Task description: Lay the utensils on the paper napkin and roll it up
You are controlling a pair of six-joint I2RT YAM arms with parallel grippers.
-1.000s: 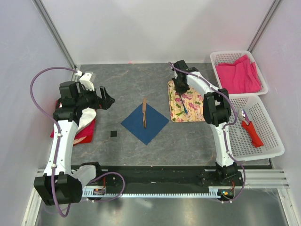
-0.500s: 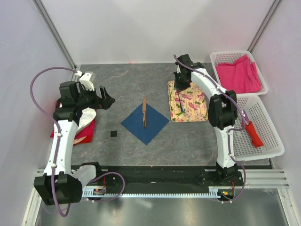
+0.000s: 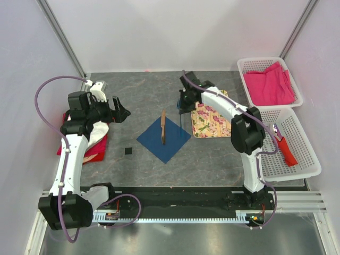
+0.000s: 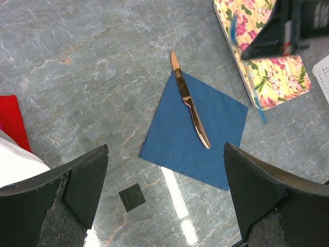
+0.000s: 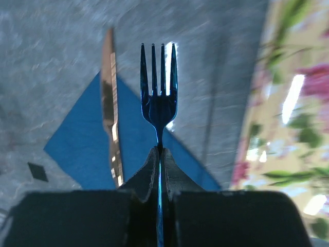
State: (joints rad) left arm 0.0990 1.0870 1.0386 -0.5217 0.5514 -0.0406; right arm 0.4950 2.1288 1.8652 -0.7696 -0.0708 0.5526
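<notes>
Pinched shut, my right gripper [image 5: 159,154] holds a blue fork [image 5: 159,100] by its handle, with the tines pointing out ahead of the fingers. It hangs above the bare table [image 3: 143,95], between the flowered mat [image 3: 212,121] and the blue napkin [image 3: 175,141], near the napkin's far right edge. From this gripper, in the top view, the napkin lies to the left and nearer to my bases, set like a diamond. A copper-coloured knife [image 3: 163,126] already lies on it, along the diagonal, its tip passing over the far corner.

In my right wrist view the fork runs almost parallel to the knife, a little to its right, with the tines above the napkin's edge. So I judge the coming move is short: a bit more to the left and down, keeping the fork's length along the knife, then letting go.

My left gripper [image 3: 119,112] stands wide open and empty on the left side, well apart from the napkin. The right arm is clearly the nearer one.
</notes>
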